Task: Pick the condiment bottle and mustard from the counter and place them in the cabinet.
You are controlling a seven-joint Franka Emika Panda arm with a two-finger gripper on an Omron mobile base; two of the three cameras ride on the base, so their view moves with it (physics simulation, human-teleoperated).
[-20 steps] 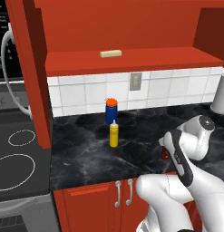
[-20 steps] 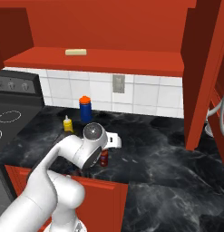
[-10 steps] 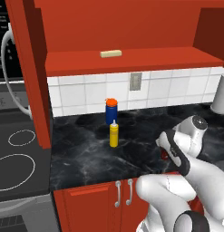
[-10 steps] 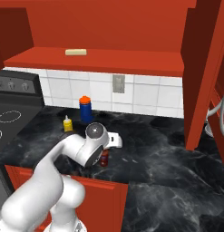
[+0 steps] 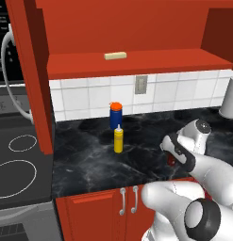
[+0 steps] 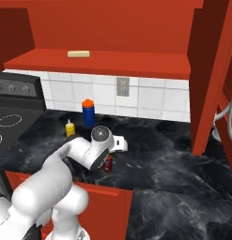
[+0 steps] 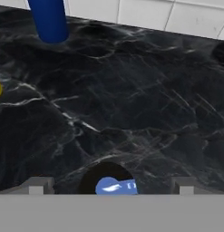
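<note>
While the pincer [image 7: 109, 188] hangs wide open, the condiment bottle [image 7: 111, 183] sits right beneath it, between the fingertips [image 7: 38, 186], upright near the counter's [image 5: 89, 160] front edge; the mustard [image 5: 118, 139] stands well apart.

Two rear base views share the counter [image 5: 89, 164]; hand view looks closely down.

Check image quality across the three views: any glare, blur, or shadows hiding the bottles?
Left base view: flat, even rendered light, no glare; the mustard reads sharp, the arm hides most of the condiment bottle. Right base view: soft shadows under the red shelf; the condiment bottle sits half behind the arm. Hand view: coarse, slightly soft marble counter, a dark round patch by the open claw.
</note>
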